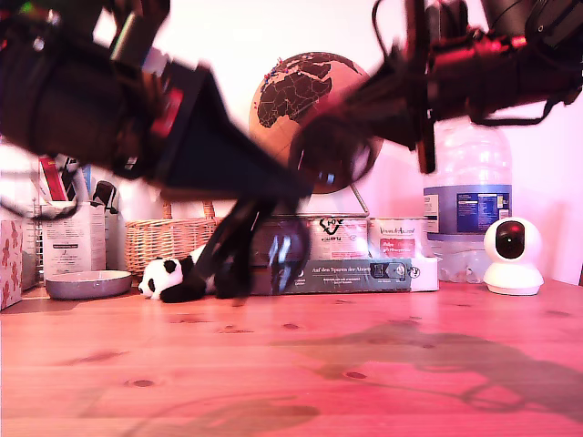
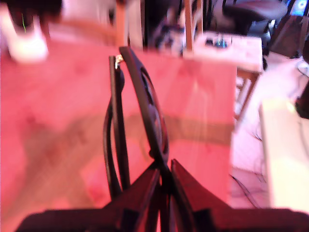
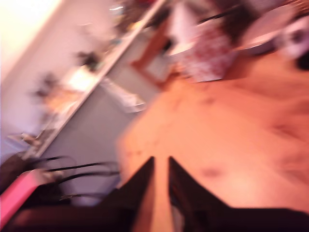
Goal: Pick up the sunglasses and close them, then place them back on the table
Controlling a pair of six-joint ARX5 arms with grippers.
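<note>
Item: sunglasses (image 2: 145, 96), black frame with dark lenses, held clear of the table (image 1: 364, 364). In the exterior view they hang as a blurred dark shape (image 1: 278, 248) just left of that view's centre, under the tip of the arm reaching in from 10 o'clock. Holder: my first gripper (image 2: 164, 166), jaws pinched shut on the frame's edge. In the first wrist view the frame stands edge-on above the tabletop (image 2: 58, 106), with one thin arm lying close alongside the frame front. Whether both arms are folded cannot be told. Second tool: my second gripper (image 3: 159, 159), on the arm entering from 2 o'clock of the exterior view. Its jaws are a narrow gap apart with nothing between them, and only bare table (image 3: 231, 125) lies beyond. The view is heavily blurred. Surface: reddish wood with grain and dark knots, filling the lower half of the exterior view. Back row along the wall in the exterior view: a grey bowl (image 1: 88, 284) at 9 o'clock, a wicker basket (image 1: 164, 241), and a panda toy (image 1: 168, 278) in front of the basket. A globe (image 1: 310, 91) sits at 12 o'clock behind the arms. A water bottle (image 1: 466, 196) and a small white camera (image 1: 512, 255) stand at 3 o'clock.
</note>
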